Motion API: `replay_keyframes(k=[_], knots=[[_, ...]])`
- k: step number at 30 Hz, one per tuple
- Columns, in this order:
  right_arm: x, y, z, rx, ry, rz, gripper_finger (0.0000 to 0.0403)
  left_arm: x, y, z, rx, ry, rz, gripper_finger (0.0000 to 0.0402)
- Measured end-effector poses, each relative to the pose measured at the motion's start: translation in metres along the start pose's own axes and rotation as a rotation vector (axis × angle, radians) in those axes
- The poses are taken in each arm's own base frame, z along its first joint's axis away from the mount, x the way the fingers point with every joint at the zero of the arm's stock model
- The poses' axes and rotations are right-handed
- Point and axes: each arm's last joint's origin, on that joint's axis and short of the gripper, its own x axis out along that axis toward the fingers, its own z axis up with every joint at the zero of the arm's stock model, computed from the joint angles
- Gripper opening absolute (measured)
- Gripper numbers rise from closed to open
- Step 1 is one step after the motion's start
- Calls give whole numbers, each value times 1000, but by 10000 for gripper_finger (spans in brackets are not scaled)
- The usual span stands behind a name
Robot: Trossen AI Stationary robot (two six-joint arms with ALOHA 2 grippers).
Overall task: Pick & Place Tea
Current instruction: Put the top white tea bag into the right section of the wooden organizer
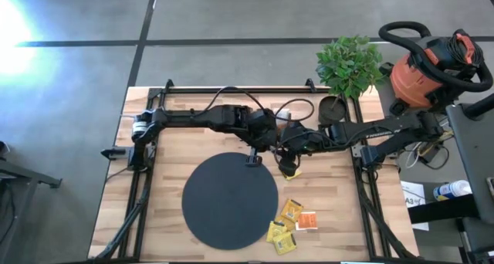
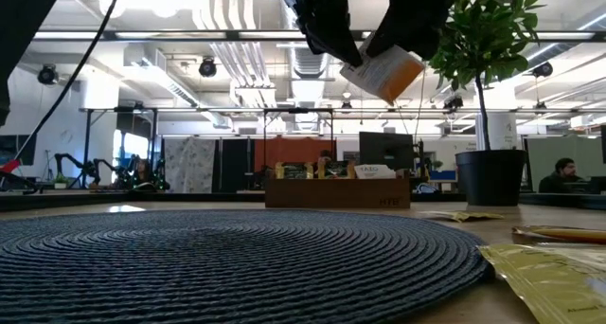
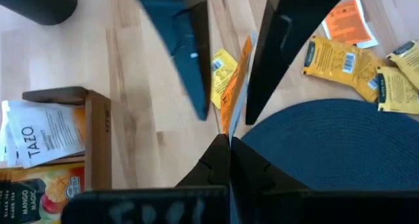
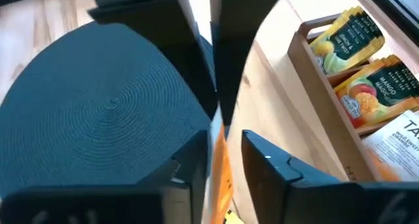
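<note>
An orange-and-white tea sachet (image 3: 237, 80) hangs in the air beside the black disc (image 1: 229, 200), and the low view shows the sachet (image 2: 383, 73) tilted. My left gripper (image 3: 229, 145) is shut on it. My right gripper (image 4: 222, 160) is open, with one finger on each side of the sachet's far part and a gap still showing. A yellow sachet (image 3: 221, 68) lies on the wood below. More tea sachets (image 1: 291, 210) lie flat beside the disc's right rim. My left gripper pinches the sachet's near edge (image 3: 227, 124) between its two shut fingertips. It comes slanting down from the table's left. The sachet sticks out beyond the tips, edge-on in the left wrist view and clear of the table.
A brown wooden tray (image 4: 314, 67) filled with packets stands at the far side of the table, behind the arms. A potted plant (image 1: 349, 63) stands at the far right corner. Loose yellow sachets (image 3: 337, 60) and an orange one (image 3: 350, 21) lie near the disc's rim.
</note>
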Motion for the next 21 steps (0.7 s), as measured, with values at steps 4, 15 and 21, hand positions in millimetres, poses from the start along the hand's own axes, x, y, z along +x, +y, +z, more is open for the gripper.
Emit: replay_keyframes(k=[4, 15, 21], knots=[[-1, 0, 2, 3, -10, 5, 62, 2, 0, -3, -4, 23, -4, 0], [0, 1, 2, 24, -8, 12, 21, 3, -1, -4, -5, 25, -5, 0], [0, 0, 3, 65, -17, -1, 9, 3, 1, -3, -3, 25, 61, 1]])
